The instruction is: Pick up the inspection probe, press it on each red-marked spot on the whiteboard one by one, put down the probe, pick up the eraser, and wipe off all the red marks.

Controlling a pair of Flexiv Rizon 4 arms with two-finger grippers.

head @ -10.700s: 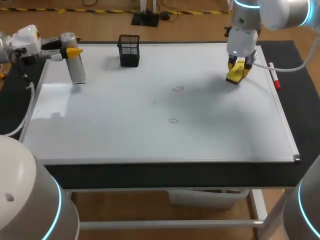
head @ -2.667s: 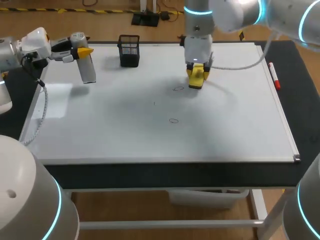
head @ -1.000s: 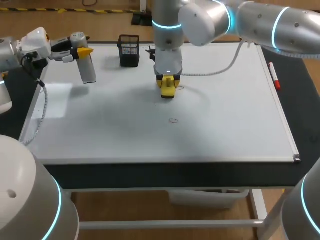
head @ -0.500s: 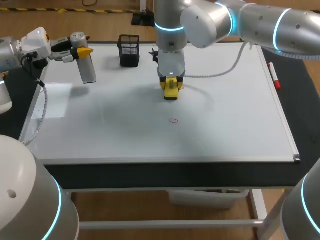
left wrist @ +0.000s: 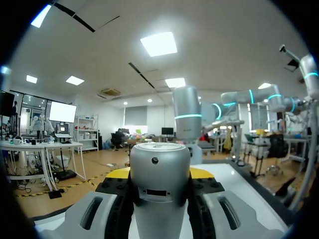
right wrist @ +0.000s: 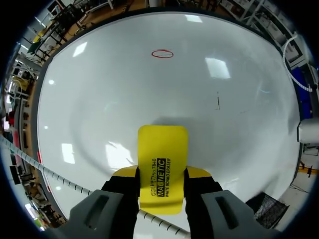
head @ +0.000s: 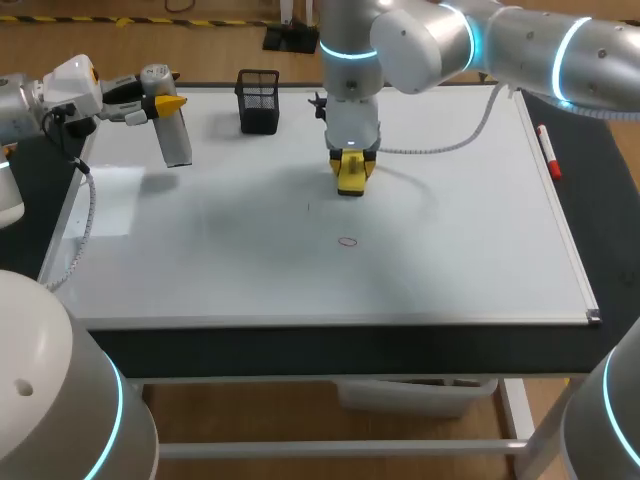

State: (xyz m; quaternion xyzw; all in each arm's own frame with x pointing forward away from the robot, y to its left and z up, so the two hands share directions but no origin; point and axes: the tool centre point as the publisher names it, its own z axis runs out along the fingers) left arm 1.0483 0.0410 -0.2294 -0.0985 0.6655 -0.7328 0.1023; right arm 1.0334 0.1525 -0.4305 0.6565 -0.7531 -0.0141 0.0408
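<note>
The whiteboard [head: 450, 260] covers the table. My right gripper [head: 351, 165] stands over the board's middle, toward its far edge, clamped on the yellow eraser [head: 351, 184], whose free end seems to rest on the board. My left gripper [head: 150, 100] hangs above the board's far left corner, closed around the grey probe [head: 172, 135]. A black mesh cup [head: 259, 100] sits at the board's far edge. One red ring [head: 347, 241] shows nearer the board's front, apart from the eraser. Gripped by one end only, the eraser may tilt under pressure and skim part of that ring, leaving a trace.
</note>
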